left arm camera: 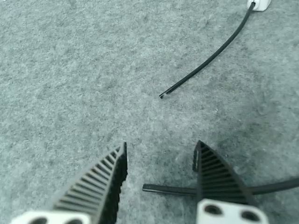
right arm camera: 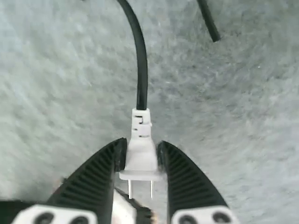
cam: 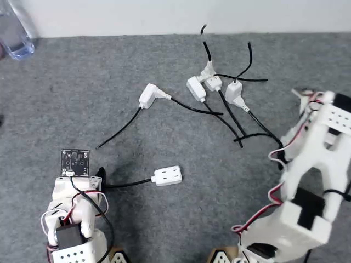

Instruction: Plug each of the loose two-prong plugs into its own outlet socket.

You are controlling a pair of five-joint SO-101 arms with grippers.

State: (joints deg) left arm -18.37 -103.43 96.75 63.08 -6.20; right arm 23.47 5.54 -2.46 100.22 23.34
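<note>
Right tool (right arm camera: 141, 145): clamped on the body of a white two-prong plug (right arm camera: 140, 161), whose prongs point back toward the wrist; its black cord (right arm camera: 140, 70) trails away over the grey felt counter (right arm camera: 56, 70).
Left tool (left arm camera: 161, 147): jaws wide apart, low over the counter, with the cut end of the outlet's black lead (left arm camera: 168, 189) lying between them.
White three-socket outlet block (cam: 166, 175): flat on the counter just beyond the left arm, well apart from the right arm.
Other plugs: one lone white plug (cam: 148, 96) and a bunch of white plugs (cam: 196, 87) farther back, already seated in outlet blocks.
Doing it well: the prongs likely need turning to meet a socket squarely. The block looks light, so the left tool pinning its lead should stop it sliding under the push.
</note>
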